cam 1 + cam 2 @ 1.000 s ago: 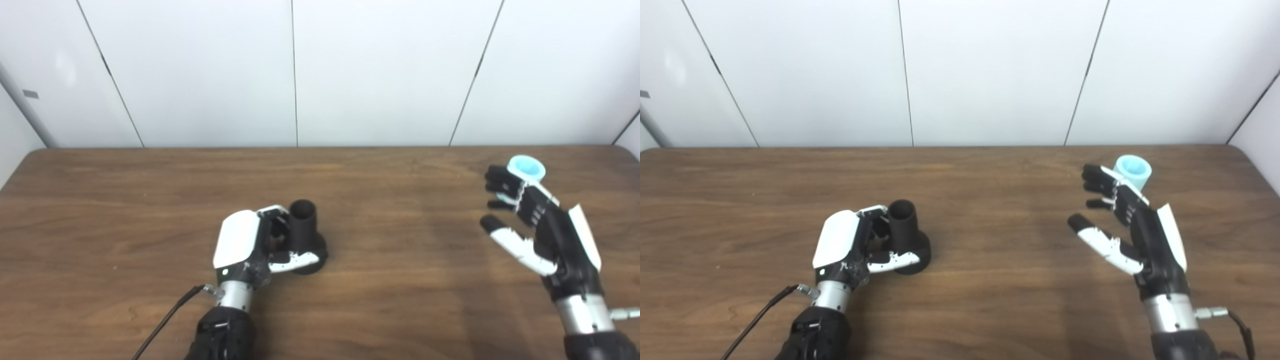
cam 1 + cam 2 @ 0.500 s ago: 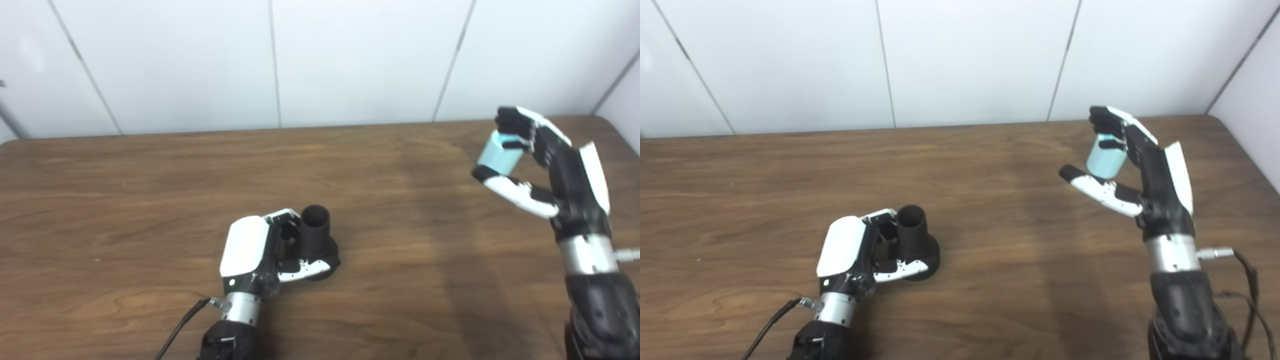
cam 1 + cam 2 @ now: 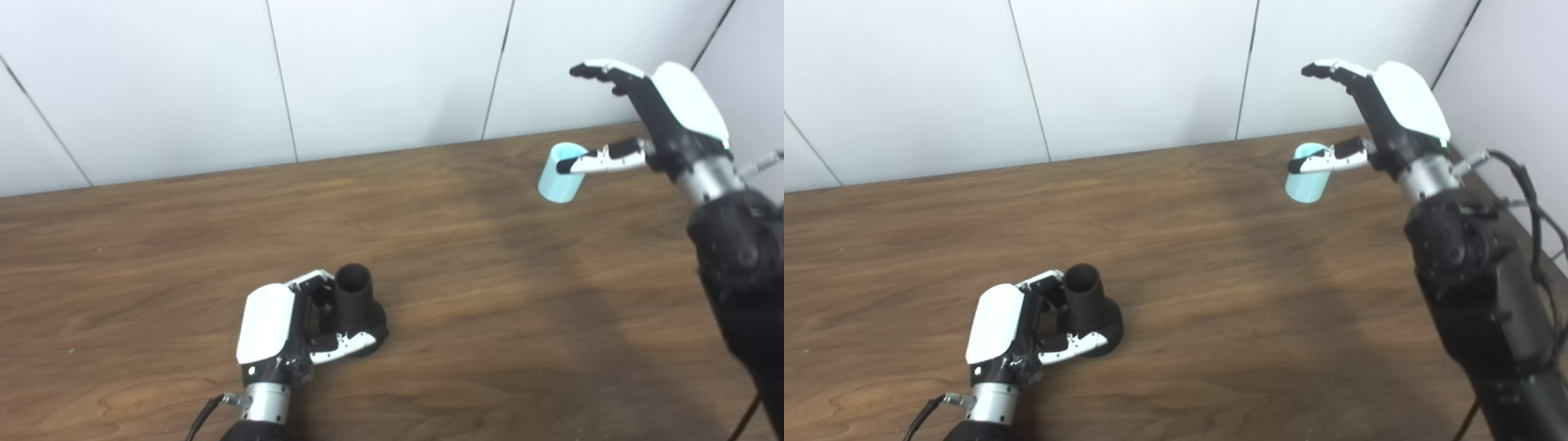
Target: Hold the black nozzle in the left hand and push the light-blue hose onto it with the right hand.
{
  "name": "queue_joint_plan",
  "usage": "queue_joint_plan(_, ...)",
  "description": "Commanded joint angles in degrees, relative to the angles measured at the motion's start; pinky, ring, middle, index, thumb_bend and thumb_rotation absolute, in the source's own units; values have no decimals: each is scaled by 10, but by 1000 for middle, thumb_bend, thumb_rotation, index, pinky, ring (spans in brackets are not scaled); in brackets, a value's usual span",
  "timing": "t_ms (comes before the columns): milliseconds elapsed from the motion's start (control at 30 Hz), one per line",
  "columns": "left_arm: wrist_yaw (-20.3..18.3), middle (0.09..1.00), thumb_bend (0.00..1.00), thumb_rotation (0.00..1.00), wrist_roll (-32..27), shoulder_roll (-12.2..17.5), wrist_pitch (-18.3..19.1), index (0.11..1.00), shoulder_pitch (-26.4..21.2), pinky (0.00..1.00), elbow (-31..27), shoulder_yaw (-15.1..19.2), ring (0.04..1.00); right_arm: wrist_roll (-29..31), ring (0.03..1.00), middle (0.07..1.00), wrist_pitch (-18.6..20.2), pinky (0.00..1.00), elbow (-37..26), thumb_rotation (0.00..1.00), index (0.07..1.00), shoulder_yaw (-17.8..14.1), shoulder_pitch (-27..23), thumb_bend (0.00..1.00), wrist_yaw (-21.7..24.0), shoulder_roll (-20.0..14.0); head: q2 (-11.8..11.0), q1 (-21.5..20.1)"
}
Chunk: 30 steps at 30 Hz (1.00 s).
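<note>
— What do we have at the lower left of the frame?

— Our left hand [image 3: 275,331] lies low on the wooden table [image 3: 184,245], its fingers and thumb wrapped around the black nozzle [image 3: 358,306]. The nozzle stands upright on its wide base, open mouth up, just right of the white back of the hand. The thumb crosses the front of the base.

— And the middle of the frame?

— We see bare brown wood there, with white wall panels [image 3: 380,73] behind the far edge.

— What about the upper right?

— Our right hand [image 3: 1384,116] is raised there, back of the hand up and toward the camera. Its fingers [image 3: 1329,68] are close together and stretched forward, and the thumb [image 3: 1323,162] points left below them. It grips nothing.

— Where is the light-blue hose?

— The light-blue hose [image 3: 1304,180], a short tube, sits near the far right of the table, its open end up and a little tilted. Our thumb tip lies across its upper rim in both views. We cannot tell whether the thumb touches it or only passes in front, nor whether the tube rests fully on the wood. It is well apart from the nozzle.
</note>
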Motion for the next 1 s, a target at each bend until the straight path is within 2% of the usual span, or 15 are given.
queue_joint_plan(0,-52,506,523,0,-17,18,8,480,31,466,25,-2,528,-19,843,815,6,764,14,181,786,6,-39,850,17,-36,0,-5)
queue_joint_plan(200,-61,491,525,0,-22,27,1,485,27,471,30,4,519,-42,830,798,17,749,89,135,776,55,-94,859,71,-60,0,-27)
queue_joint_plan(433,-72,509,523,0,-26,33,-6,478,26,497,26,16,535,-62,857,851,19,763,198,97,800,94,-140,919,106,-54,-3,-48)
queue_joint_plan(467,-74,504,524,0,-26,34,-7,480,27,496,26,18,536,-63,834,852,18,728,210,80,801,100,-144,921,107,-53,-2,-50)
queue_joint_plan(567,-77,506,523,0,-28,36,-8,480,26,491,23,22,537,-76,821,862,19,702,246,79,807,113,-157,917,106,-44,-2,-54)
queue_joint_plan(667,-77,499,524,0,-30,37,-12,482,27,481,23,23,527,-67,826,884,16,680,288,75,808,119,-170,908,84,-31,-1,-53)
queue_joint_plan(800,-80,500,524,0,-30,36,-11,481,28,485,21,24,527,-57,793,825,9,641,333,70,817,123,-184,904,60,-14,-1,-53)
queue_joint_plan(867,-82,502,524,0,-28,36,-10,481,30,490,19,24,528,-54,749,788,0,587,354,60,809,127,-188,924,45,-10,-2,-52)
queue_joint_plan(967,-83,504,523,0,-27,34,-8,480,31,493,18,24,532,-64,787,833,-2,660,380,63,812,143,-196,926,30,-8,-1,-50)
